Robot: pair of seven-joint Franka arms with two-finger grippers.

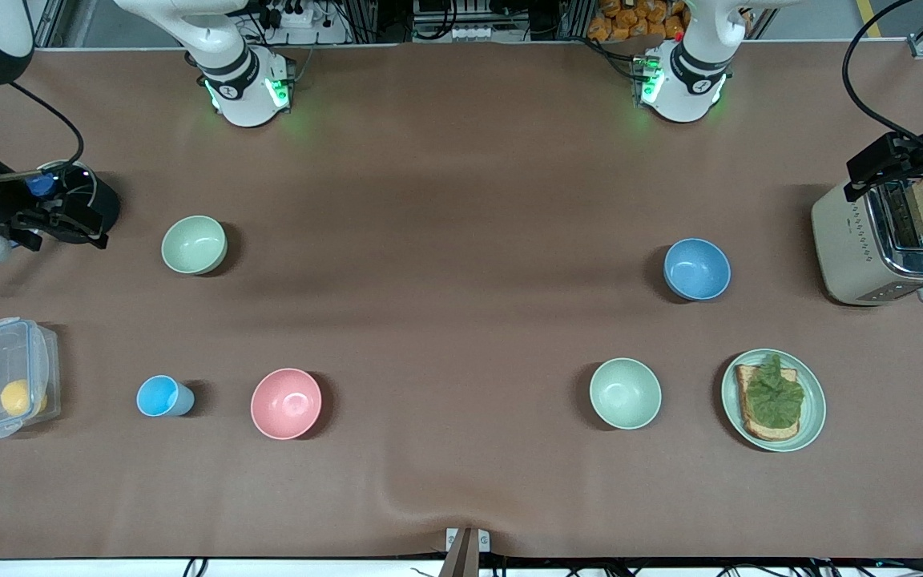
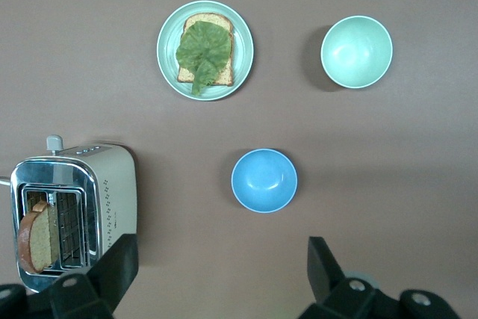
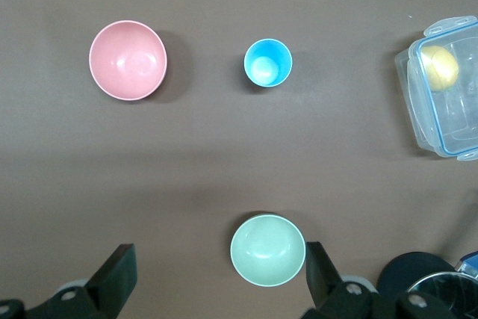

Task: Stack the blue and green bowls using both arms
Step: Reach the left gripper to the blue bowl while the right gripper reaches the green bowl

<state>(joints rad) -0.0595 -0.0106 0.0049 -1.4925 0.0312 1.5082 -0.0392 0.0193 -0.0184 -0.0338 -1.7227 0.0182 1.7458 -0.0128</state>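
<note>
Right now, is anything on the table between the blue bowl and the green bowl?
Nothing visible: bare table lies between the blue bowl and the green bowl. The pink bowl and the mint bowl sit nearer the camera, off that line. Left hand: open over the toaster. Right hand: open, over its table end.

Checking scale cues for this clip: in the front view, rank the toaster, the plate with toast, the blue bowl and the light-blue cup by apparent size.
1. Toaster, largest, though partly hidden by the left hand.
2. Green plate with toast.
3. Blue bowl.
4. Light-blue cup, smallest.

All stand on the table, so nearness barely skews this.
</note>
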